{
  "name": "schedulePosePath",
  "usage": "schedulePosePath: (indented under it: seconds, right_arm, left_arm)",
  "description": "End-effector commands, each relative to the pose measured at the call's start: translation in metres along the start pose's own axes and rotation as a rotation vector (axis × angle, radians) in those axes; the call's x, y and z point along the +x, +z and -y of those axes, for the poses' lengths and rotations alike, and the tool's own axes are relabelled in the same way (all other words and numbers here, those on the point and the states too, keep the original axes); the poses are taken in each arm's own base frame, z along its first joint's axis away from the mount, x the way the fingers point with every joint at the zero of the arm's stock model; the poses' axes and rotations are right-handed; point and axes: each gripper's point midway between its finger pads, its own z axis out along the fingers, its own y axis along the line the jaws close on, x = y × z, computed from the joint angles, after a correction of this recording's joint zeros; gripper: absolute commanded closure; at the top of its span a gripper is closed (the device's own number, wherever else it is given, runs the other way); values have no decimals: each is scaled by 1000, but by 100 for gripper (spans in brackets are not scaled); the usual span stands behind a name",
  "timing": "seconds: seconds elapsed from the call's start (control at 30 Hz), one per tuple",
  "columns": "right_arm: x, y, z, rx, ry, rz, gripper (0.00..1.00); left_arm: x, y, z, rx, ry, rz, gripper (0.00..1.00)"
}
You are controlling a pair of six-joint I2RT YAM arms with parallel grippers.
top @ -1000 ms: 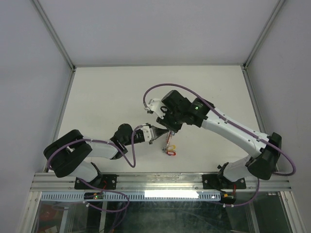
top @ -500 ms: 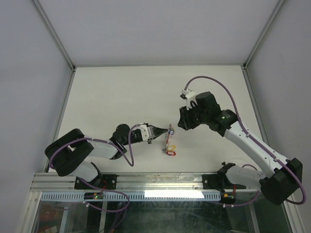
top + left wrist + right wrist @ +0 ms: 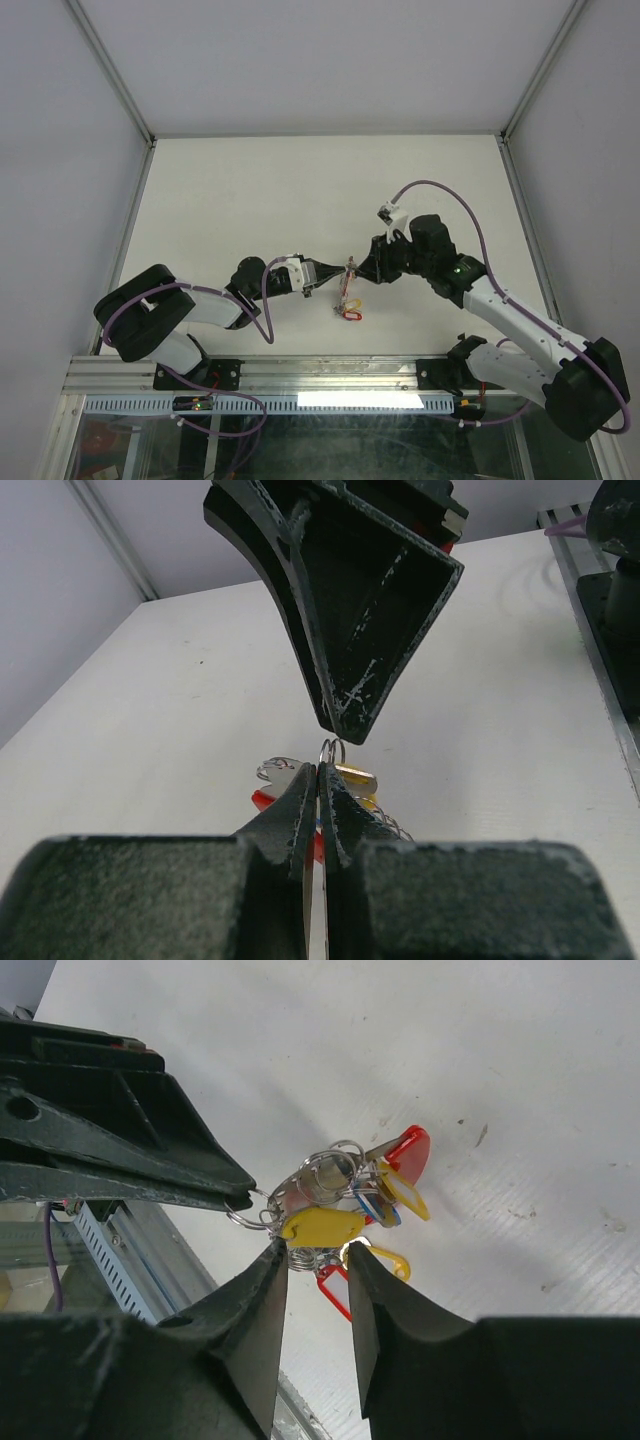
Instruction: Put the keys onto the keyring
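My left gripper (image 3: 320, 772) is shut on a small silver ring (image 3: 331, 750) at the top of the key bunch (image 3: 349, 285), which hangs just above the table. In the right wrist view the bunch shows silvery keys (image 3: 325, 1175) with a solid yellow tag (image 3: 322, 1226), a blue tag (image 3: 375, 1210), a yellow-rimmed tag (image 3: 405, 1192) and a red tag (image 3: 335, 1285). The keyring (image 3: 408, 1152), a red arc with a grey bar, sits in the same bunch. My right gripper (image 3: 313, 1255) is open, its tips right under the yellow tag with nothing between them.
A metal rail (image 3: 330, 372) runs along the table's near edge, in front of the bunch. White enclosure walls (image 3: 100, 150) with aluminium posts surround the white table (image 3: 250, 190). Purple cables (image 3: 440, 195) loop off both arms.
The right arm swung away to the right, then came back low, its gripper now meeting the bunch from the right. The left gripper kept its hold and stayed in place.
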Motion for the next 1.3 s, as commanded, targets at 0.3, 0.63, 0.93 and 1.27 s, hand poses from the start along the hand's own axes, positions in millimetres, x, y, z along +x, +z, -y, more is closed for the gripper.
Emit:
schedulePosePath:
  seconds: [0.3,0.63,0.93,1.27]
  right_arm:
    - [-29,-2,-16,-82,-22,146,65]
    - [-24,0,-12,-78,-14,123,66]
    - [-16,4,-9,-78,-4,97,67]
    - [-13,9,-7,-79,10,82,67]
  left_arm:
    - [-14,1,-1,14,20,60,100]
    - [-14,1,-1,17,22,59,100]
    - [-14,1,0,20,24,57,100]
    - [-14,2,0,26,25,57,100]
